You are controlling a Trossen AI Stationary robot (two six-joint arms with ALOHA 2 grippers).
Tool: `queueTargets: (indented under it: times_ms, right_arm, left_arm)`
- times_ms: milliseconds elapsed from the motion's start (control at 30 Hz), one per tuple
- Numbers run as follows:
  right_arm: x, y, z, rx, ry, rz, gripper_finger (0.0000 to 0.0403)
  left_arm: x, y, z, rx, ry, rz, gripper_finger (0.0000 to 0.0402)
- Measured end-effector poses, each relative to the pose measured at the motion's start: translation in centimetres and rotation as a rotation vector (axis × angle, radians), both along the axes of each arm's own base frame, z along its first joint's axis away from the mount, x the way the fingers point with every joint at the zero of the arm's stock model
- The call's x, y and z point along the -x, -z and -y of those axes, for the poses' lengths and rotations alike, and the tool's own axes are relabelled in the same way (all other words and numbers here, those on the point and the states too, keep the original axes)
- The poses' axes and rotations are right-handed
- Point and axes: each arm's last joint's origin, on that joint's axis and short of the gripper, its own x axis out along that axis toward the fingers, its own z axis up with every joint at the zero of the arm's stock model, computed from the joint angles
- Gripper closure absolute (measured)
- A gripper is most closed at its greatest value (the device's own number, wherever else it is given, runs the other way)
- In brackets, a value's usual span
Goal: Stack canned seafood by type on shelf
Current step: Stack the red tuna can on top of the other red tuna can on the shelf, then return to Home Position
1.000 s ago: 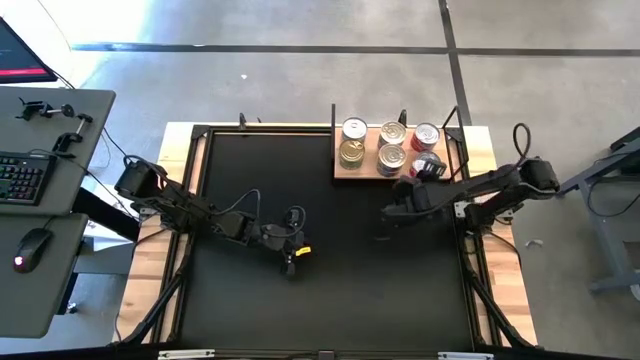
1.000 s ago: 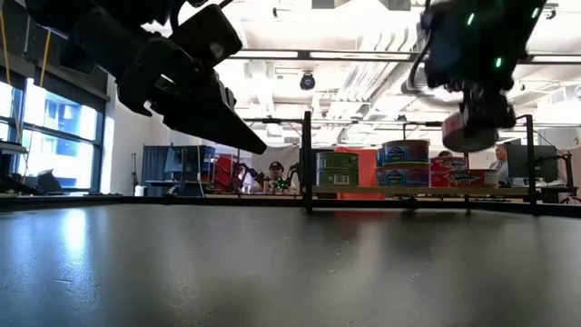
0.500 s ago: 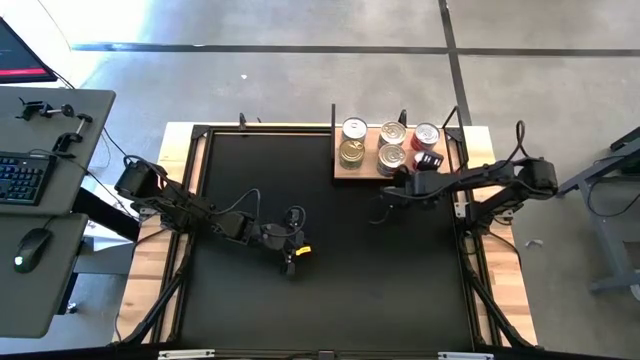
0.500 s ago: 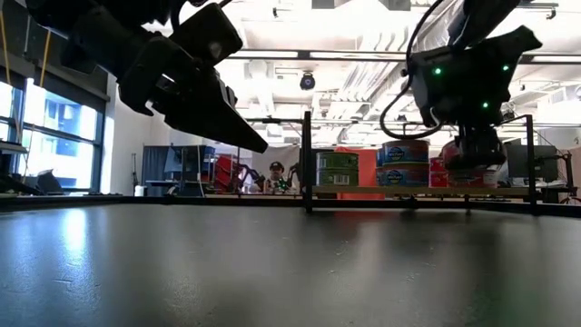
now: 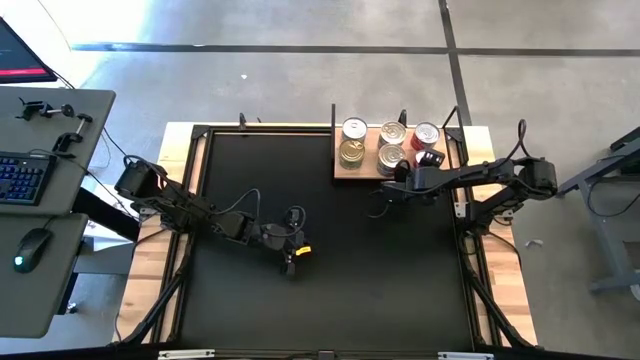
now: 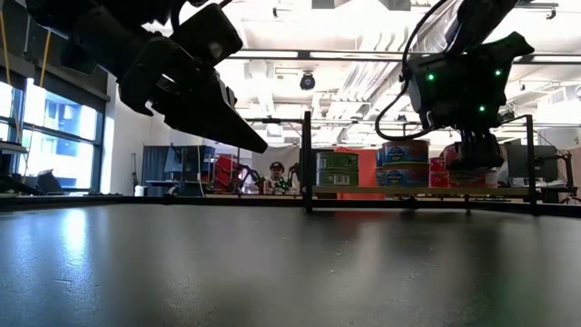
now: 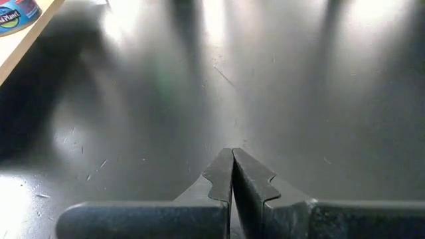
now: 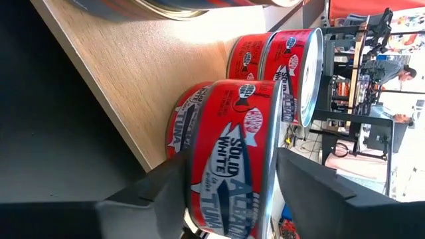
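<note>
Your right gripper has its fingers apart around the red tuna tin on the shelf. It's rigid and slick-sided, so hold it across the round wall. Left gripper rests with fingers together over the counter.

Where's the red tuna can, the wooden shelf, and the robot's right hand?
red tuna can (image 8: 229,159), right wrist view, its label.
wooden shelf (image 8: 133,73), right wrist view, bare board.
right hand (image 8: 229,179), right wrist view, between its fingertips.

Mat: large, black, covering the tabletop.
Desk: grey, left of the table.
Keyboard: on the desk.
Mouse: on the desk, near the keyboard.
Person: far background, low view.
</note>
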Motion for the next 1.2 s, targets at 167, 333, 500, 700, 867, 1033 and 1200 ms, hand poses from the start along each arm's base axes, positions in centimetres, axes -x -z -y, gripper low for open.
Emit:
queueTargets:
  times_ms: [167, 333, 500, 700, 867, 1033, 1200]
  right_arm:
    - [0.0, 0.0, 0.0, -0.002, 0.003, 0.003, 0.0159]
    - [0.1, 0.0, 0.2, -0.001, 0.013, 0.003, 0.0117]
    - [0.2, 0.0, 0.6, -0.001, 0.033, 0.004, 0.011]
    - [0.5, 0.0, 1.2, 0.008, 0.078, 0.005, 0.0109]
    - [0.7, 0.0, 1.8, 0.007, 0.108, 0.005, 0.0109]
    - [0.6, -0.4, 1.9, -0.002, 0.119, 0.009, 0.0109]
    - [0.1, -2.4, 1.6, -0.099, 0.164, 0.024, 0.0109]
  left_arm:
    - [0.0, 0.0, 0.0, 0.0, 0.0, 0.0, 0.0401]
    - [0.0, 0.0, 0.0, 0.001, 0.0, 0.0, 0.04]
    - [0.0, 0.0, 0.0, 0.005, 0.001, 0.0, 0.04]
    - [0.0, 0.0, 0.0, 0.01, -0.002, -0.001, 0.0401]
    - [0.0, 0.0, 0.0, 0.011, -0.003, -0.001, 0.0401]
    - [0.0, 0.0, 0.0, 0.011, -0.003, -0.001, 0.0401]
    - [0.0, 0.0, 0.0, 0.011, -0.002, -0.001, 0.0401]
